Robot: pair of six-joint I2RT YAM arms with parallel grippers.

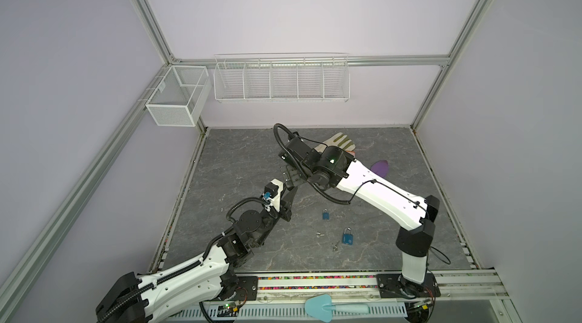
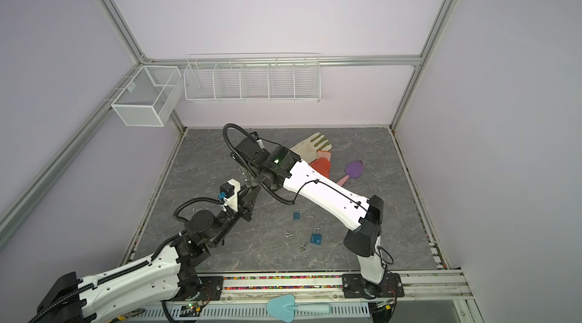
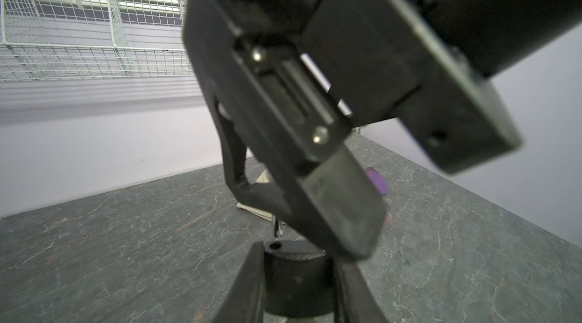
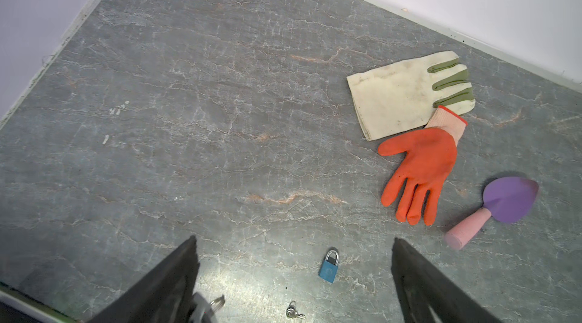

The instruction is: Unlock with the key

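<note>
Clamping dark lock [image 3: 299,286], left gripper [image 3: 297,253]; right gripper [image 4: 293,239] splayed.

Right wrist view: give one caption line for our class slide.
Open right gripper frames a blue padlock and keys on the grey table; cream glove, orange glove, purple trowel nearby.

Pale lilac matte walls [image 1: 299,6] close in a dark grey, marble-veined slab floor [image 1: 239,161] on three sides. Silver aluminium frame posts [image 1: 145,9] rise from the far corners, at about 11 and 1 o'clock. At 12 o'clock a white wire rack with five compartments [image 1: 281,85] hangs on the back wall. At 10 o'clock a white mesh box basket [image 1: 176,101] hangs from the side rail. A silver aluminium base rail [image 1: 466,277] runs along 6 o'clock. The light is soft and even.
</note>
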